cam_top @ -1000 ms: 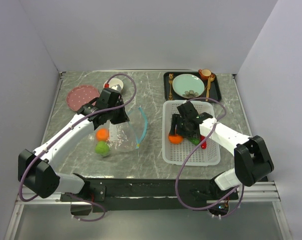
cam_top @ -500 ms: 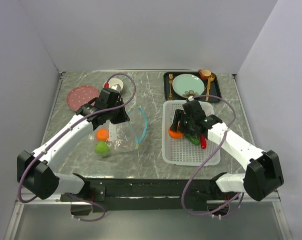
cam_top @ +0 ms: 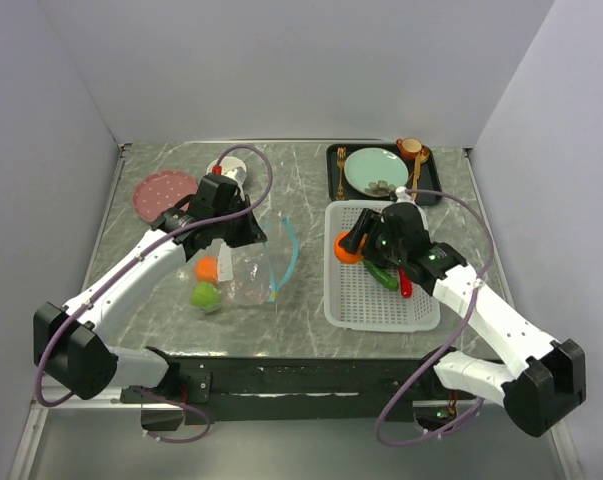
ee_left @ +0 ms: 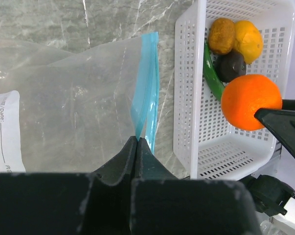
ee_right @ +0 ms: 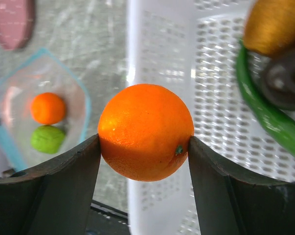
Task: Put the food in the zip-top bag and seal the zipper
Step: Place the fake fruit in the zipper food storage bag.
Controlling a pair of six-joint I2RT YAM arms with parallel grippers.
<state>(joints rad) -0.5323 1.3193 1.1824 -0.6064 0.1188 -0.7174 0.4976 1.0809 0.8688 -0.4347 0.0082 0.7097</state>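
Two toy fruits sit in the zip-top bag [cam_top: 243, 280]: green apple [cam_top: 204, 295] nearest the arm bases, bagged orange [cam_top: 207, 268] just beyond at its 12 o'clock, close, contact unclear. Bag lies on the grey marble table [cam_top: 301, 180], centre-left, with a white label [ee_left: 4, 132] on its face. Its mouth faces 3 o'clock toward the white mesh basket [cam_top: 381, 318].

Zipper [ee_left: 147, 83] is teal-blue and unsealed; the mouth gapes in the right wrist view. Left gripper [ee_left: 137, 141] has its fingers pressed together, pinching one lip of the zipper strip near its middle; that edge looks lifted.

Basket sits just beside the bag at its 3 o'clock, apart from it. Inside, red chili [cam_top: 405, 287] and green pepper [cam_top: 384, 277] lie side by side near the middle. Dark round fruit [ee_left: 229, 66], yellow-brown fruit [ee_left: 221, 35] and yellow fruit [ee_left: 248, 40] are bunched by the pepper, hidden under the right arm in the top view.

Right gripper [ee_right: 143, 141] has its fingers spread around the held orange [ee_right: 146, 112], one pad on each side, clamping it over the basket's 9 o'clock rim.

Far side: pink plate [cam_top: 166, 190] at the table's 10 o'clock, white cup [cam_top: 228, 170] beyond the left wrist. Black tray [cam_top: 433, 192] at 1 o'clock carries a teal plate [cam_top: 369, 163], gold fork [cam_top: 340, 172], gold spoon [cam_top: 418, 172] and orange cup [cam_top: 409, 148].
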